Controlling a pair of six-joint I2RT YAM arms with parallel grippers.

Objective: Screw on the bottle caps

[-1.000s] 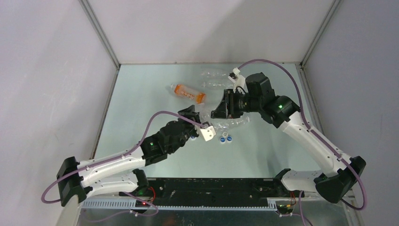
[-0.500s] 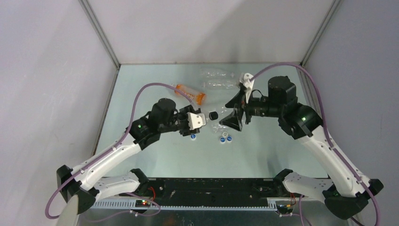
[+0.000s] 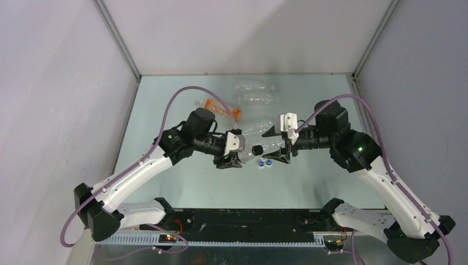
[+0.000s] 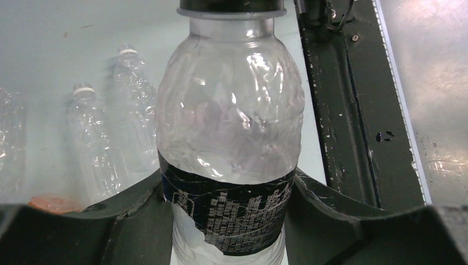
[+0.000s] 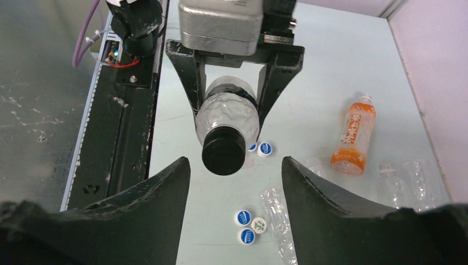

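Note:
My left gripper (image 3: 230,155) is shut on a clear bottle (image 3: 245,153) with a dark label. It holds the bottle off the table, with the black cap (image 3: 256,149) pointing right. In the left wrist view the fingers (image 4: 323,218) clamp the labelled waist of the bottle (image 4: 229,121), with the cap (image 4: 232,6) at the top edge. My right gripper (image 3: 280,150) is open and faces the cap. In the right wrist view the cap (image 5: 223,150) sits just ahead of the gripper (image 5: 236,165), left of centre. Loose blue-topped caps (image 3: 265,163) lie below on the table.
An orange bottle (image 3: 222,109) and two clear bottles (image 3: 256,94) lie at the back. Another clear bottle (image 5: 278,215) lies under the grippers beside three caps (image 5: 248,225). Two more caps (image 5: 260,148) lie near the held bottle. The black base rail (image 3: 248,218) runs along the near edge.
My left gripper has swung the bottle towards the near edge. My right gripper has come up and towards the near edge, and now faces the cap, open.

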